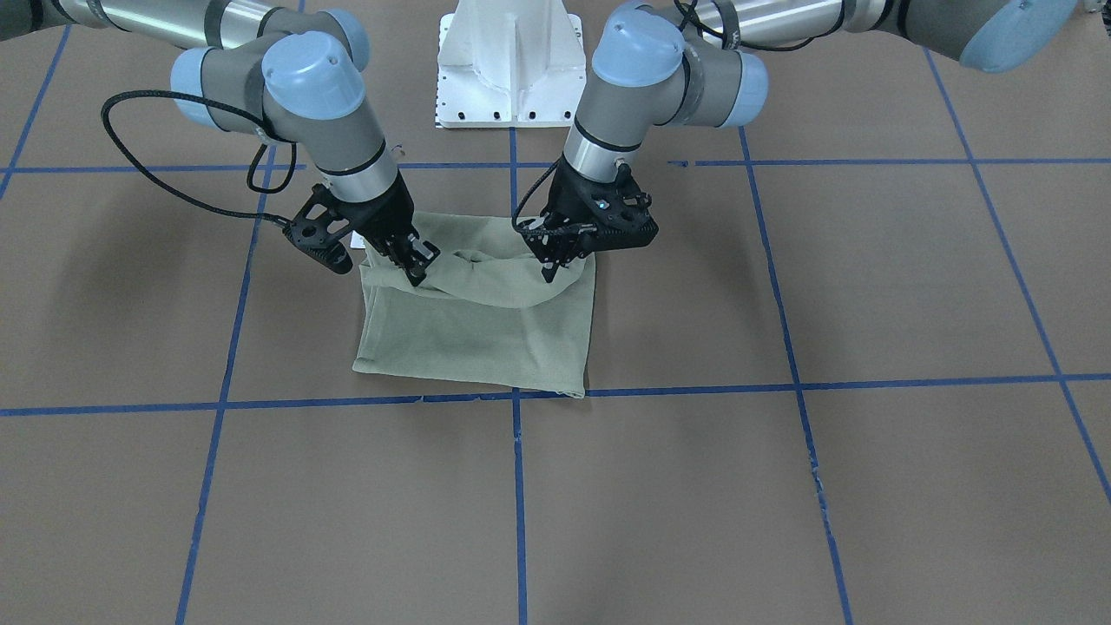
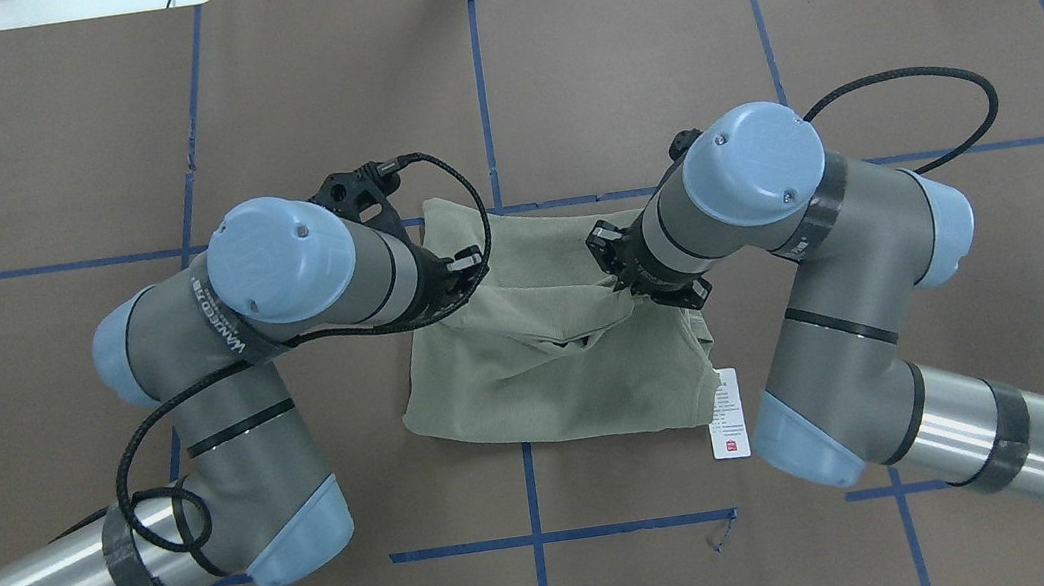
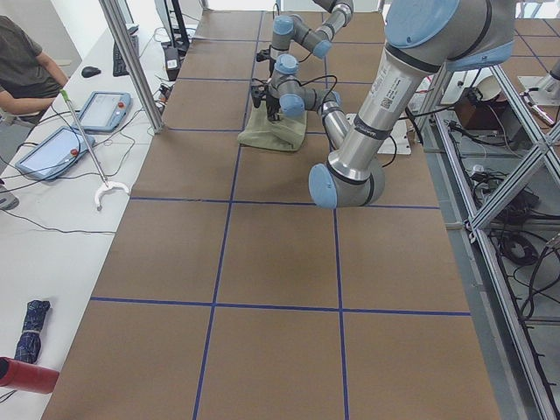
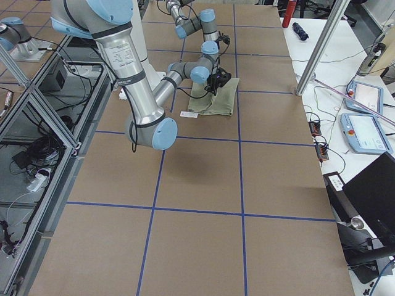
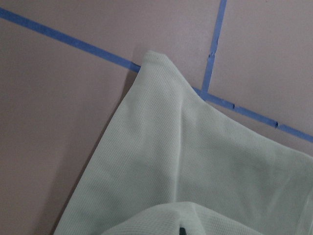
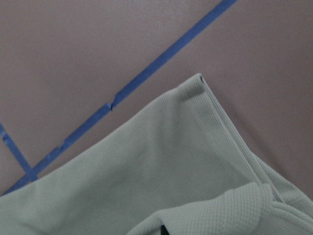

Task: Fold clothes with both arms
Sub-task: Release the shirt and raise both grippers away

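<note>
The left tool (image 1: 550, 273) and right tool (image 1: 417, 270) each clamp a pinch of shirt (image 1: 486, 347); uneven travel could tug it loose and skew the fold.

A dark strap (image 2: 229, 326) round the left arm (image 2: 239, 441) carries white letters that read roughly "WANXEO". The white hang tag (image 2: 725, 412), lying on the table (image 2: 9, 149) at the shirt's (image 2: 554, 380) corner, bears lines of print too small to read, above a red mark.
</note>
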Tool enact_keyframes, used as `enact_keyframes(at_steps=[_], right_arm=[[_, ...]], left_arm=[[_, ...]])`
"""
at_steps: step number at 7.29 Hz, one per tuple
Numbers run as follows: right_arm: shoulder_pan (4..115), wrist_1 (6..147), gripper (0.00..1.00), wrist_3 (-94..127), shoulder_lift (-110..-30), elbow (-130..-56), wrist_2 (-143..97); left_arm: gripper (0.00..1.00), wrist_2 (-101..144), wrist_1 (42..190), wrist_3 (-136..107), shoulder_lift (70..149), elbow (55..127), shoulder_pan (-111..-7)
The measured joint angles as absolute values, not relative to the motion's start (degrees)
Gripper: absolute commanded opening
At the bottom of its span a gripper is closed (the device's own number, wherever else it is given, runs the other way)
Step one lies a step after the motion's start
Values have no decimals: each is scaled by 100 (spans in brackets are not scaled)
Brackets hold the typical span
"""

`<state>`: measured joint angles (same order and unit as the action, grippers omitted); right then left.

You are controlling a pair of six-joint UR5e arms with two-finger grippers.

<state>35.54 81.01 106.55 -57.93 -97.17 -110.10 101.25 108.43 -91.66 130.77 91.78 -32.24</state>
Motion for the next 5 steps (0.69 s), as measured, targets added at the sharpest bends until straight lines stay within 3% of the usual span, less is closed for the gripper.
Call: enact_keyframes(at_steps=[2,5], right_arm=[[3919,8099,100,9897,-5553,-9077,-11276],[4480,8106,100,9366,-5527,-8831,-11531]], left_arm=[[100,10127,11014,-8797,13293,8529,-3717],[100,10188,11028,-8401,13298,8385,-4038]])
